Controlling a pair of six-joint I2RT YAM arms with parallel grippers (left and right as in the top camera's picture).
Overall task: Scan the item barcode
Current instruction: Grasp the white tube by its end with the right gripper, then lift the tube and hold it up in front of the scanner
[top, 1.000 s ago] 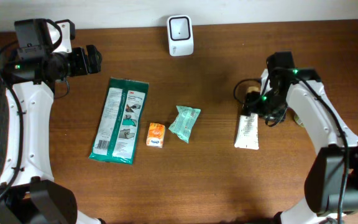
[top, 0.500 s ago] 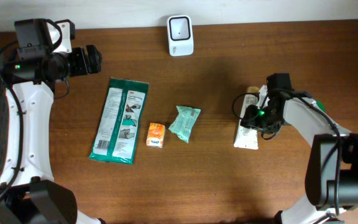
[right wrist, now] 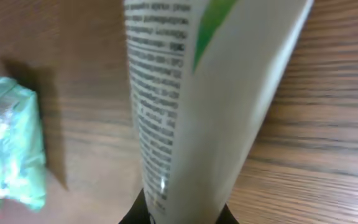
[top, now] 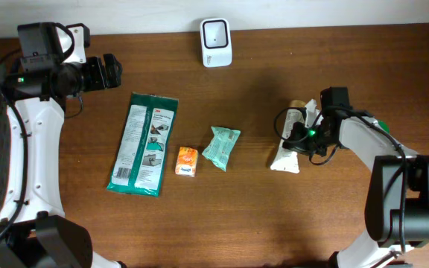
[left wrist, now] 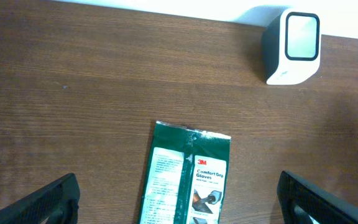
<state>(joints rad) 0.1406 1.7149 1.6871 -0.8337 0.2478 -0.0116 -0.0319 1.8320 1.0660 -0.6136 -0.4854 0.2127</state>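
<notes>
Here, at the table's (top: 274,223) far left rear corner, the left gripper (top: 112,72) hangs with jaws wide apart, holding nothing. A green pack (top: 144,144), an orange packet (top: 187,161) and a pale green pouch (top: 222,147) lie mid-table. The scanner (top: 216,42) stands at the back edge. Bare wood separates the pouch from the white tube (top: 287,149), which the right gripper (top: 302,134) clamps around its middle.

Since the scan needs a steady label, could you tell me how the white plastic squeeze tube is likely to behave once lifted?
The white plastic squeeze tube probably dents under the jaws of the right gripper, looking soft-walled. Its glossy skin may slip. Gripped around its middle, its free ends could sag or swing.
</notes>
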